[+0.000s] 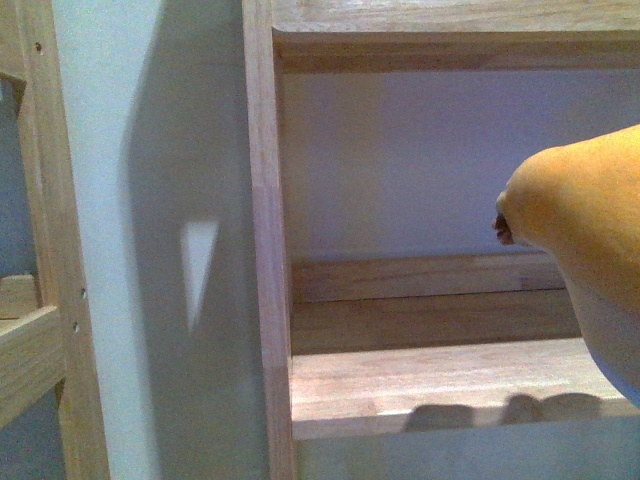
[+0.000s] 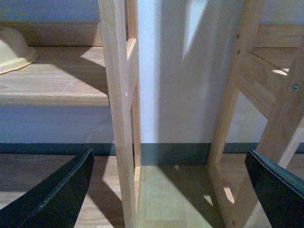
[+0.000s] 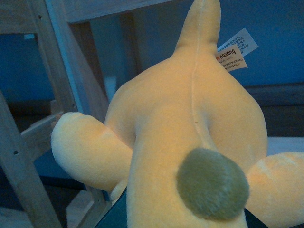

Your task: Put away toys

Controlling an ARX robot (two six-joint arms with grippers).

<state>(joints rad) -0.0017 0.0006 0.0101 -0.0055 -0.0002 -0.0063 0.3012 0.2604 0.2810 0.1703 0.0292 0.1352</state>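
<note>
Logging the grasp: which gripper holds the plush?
The right gripper: the plush sits between its fingers and fills its view. The left gripper is open and empty.

In my front view a wooden upright (image 1: pixel 265 250) runs down centre-left, with a shelf board (image 1: pixel 400 385) at lower right and another board (image 1: pixel 450 30) along the top (both pale wood). White wall (image 1: pixel 110 200) fills the left; at the far left edge, possibly a second rack (image 1: pixel 40 320).

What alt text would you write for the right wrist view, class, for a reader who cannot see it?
A yellow-orange plush toy fills most of the frame, with a round grey-green patch on its body and a printed tag by its pointed tip. Wooden shelf posts stand behind it.
</note>
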